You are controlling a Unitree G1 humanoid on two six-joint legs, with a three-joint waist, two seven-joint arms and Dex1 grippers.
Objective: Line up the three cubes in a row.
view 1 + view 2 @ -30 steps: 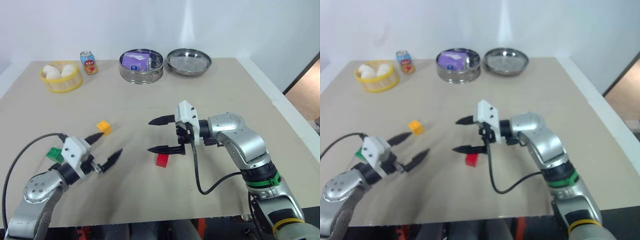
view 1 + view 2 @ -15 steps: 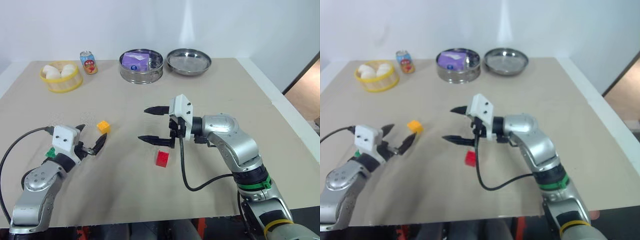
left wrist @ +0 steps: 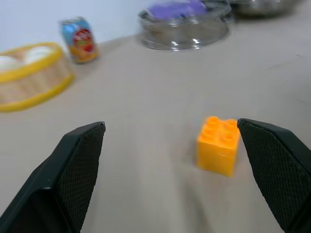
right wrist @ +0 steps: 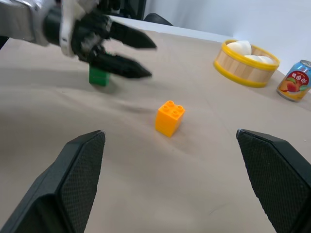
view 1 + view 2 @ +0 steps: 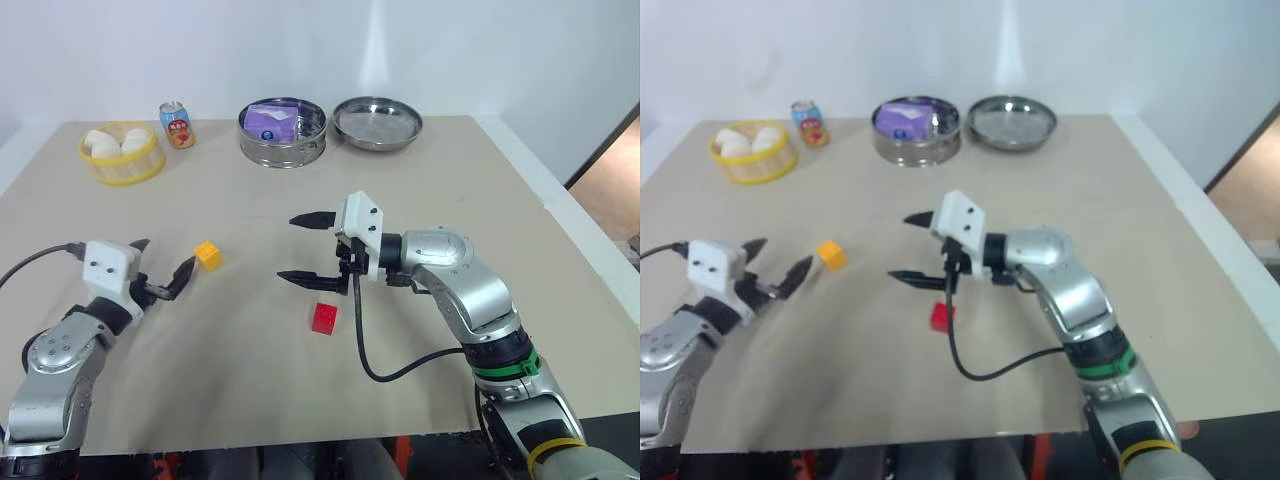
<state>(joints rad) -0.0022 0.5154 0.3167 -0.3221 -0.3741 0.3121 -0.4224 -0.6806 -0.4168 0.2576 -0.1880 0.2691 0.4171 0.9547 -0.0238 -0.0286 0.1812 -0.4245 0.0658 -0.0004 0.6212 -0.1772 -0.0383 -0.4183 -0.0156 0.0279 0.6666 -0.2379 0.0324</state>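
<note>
Left end effector (image 5: pixel 160 270) leftward, green cube (image 4: pixel 99 76) half-hidden

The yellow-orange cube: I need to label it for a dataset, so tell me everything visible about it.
The yellow-orange cube is a small glossy plastic block with four round studs on top. It stands upright, studs up, on the beige table, resting free. The open left pincer points at it from just beside it without touching. Nothing else is in contact with it.

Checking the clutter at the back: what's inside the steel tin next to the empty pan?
A purple packet lies inside the steel tin, with a paler piece on top of it. The tin's wall hides the packet's lower part and whatever sits under it.
</note>
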